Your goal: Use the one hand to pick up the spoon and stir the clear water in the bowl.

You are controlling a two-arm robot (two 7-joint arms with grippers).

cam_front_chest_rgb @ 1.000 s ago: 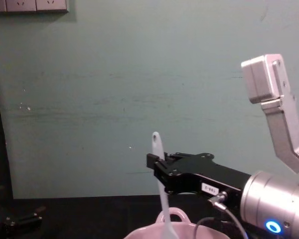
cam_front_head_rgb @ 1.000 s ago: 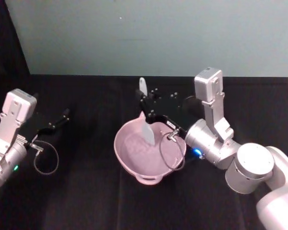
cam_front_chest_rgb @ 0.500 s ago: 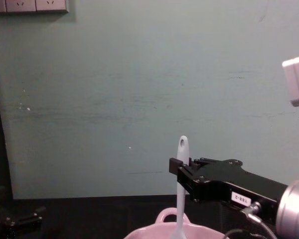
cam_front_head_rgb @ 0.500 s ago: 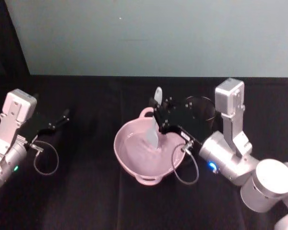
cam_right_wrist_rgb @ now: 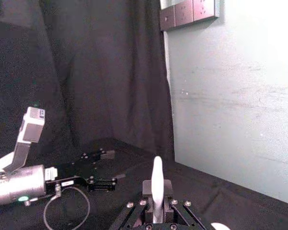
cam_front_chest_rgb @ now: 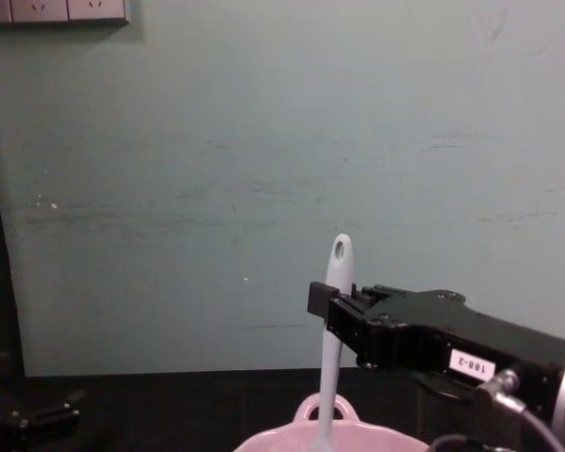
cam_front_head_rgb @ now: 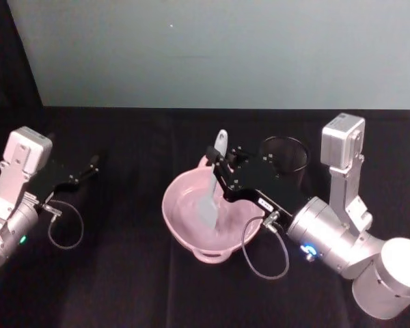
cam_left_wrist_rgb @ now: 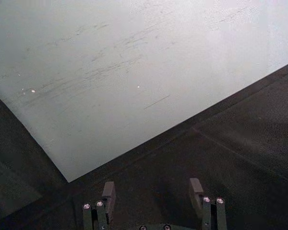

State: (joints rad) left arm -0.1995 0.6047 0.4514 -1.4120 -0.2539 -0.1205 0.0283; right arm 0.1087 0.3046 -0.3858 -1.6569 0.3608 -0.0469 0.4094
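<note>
We face a pale teal painted wall (cam_front_chest_rgb: 217,141), matte, with faint horizontal scuffs and a few small white flecks. High on it, at the chest view's left, we see a row of grey wall sockets (cam_front_chest_rgb: 52,9). A black fabric curtain (cam_right_wrist_rgb: 101,72) hangs beside the wall on the left. A black cloth tabletop (cam_front_head_rgb: 123,287) meets the wall's foot.

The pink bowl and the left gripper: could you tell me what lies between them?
Head view: bare black tablecloth separates the pale pink glossy bowl from the black left gripper. The right gripper holds the white plastic spoon in it.
</note>
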